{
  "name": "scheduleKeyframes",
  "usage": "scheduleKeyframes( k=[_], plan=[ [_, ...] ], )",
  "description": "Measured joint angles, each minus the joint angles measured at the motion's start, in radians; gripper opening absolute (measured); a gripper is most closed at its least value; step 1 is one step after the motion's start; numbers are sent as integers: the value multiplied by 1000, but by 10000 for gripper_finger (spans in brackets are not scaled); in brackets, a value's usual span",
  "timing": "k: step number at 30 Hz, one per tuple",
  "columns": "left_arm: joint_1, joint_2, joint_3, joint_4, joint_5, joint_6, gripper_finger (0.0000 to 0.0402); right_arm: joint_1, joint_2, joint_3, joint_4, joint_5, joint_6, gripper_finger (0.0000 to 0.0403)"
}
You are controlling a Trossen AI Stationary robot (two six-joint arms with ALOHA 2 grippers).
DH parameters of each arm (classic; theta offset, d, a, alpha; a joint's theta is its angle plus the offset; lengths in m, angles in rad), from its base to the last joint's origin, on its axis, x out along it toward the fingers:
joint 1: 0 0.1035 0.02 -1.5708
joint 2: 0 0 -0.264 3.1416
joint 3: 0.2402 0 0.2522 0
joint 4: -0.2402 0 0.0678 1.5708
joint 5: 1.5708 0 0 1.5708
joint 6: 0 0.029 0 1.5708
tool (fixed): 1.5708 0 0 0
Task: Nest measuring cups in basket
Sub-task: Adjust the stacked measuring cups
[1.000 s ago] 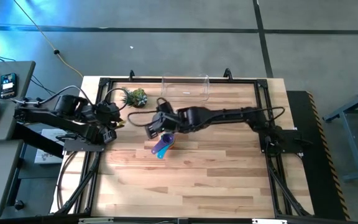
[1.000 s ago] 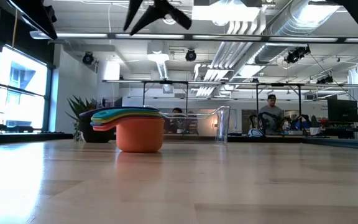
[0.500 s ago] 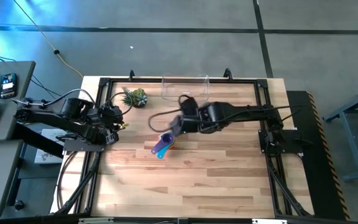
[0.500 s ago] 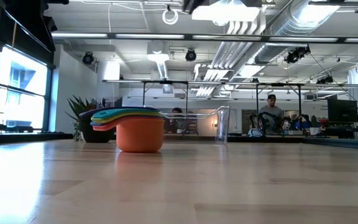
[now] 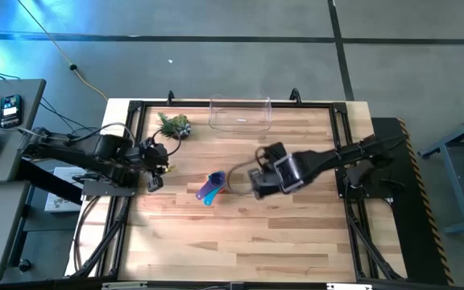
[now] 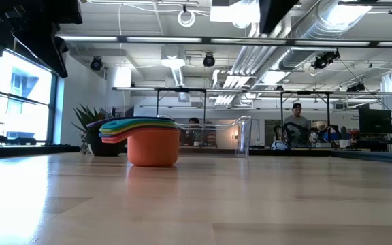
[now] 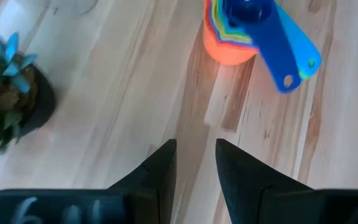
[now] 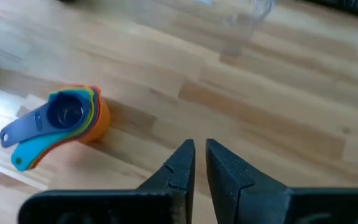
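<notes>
The measuring cups (image 5: 210,187) stand nested in one stack on the wooden table, resting on the orange bottom cup (image 6: 152,148), with the blue and teal handles on top (image 7: 283,50). The stack also shows in the right wrist view (image 8: 73,118). The clear basket (image 5: 240,114) stands empty at the far edge, apart from the stack. My right gripper (image 5: 252,180) hovers to the right of the stack, shut and empty (image 8: 200,155). My left gripper (image 5: 155,174) hovers to the left of the stack, slightly open and empty (image 7: 196,158).
A small potted spiky plant (image 5: 176,125) stands at the far left, near the left gripper (image 7: 8,93). Bare table lies in front of the stack and to its right. A person (image 6: 297,126) stands in the room beyond the table.
My right gripper has drawn back from above the stack of cups toward the table's right edge and a little toward the near edge. My left gripper has shifted a little toward the near edge and the stack. The stack has stayed where it was.
</notes>
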Motion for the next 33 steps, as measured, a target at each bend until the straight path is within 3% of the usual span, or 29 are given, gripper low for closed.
scheduleKeyframes(
  k=[11,20,33],
  plan=[
    [0,134,-8,117,0,35,104,80,-105,-383,384,-91,253,26],
    [0,333,-8,241,12,35,104,77,-96,-583,860,-80,260,26],
    [0,506,-8,347,36,5,104,38,79,-629,1237,-75,254,25]
  ],
)
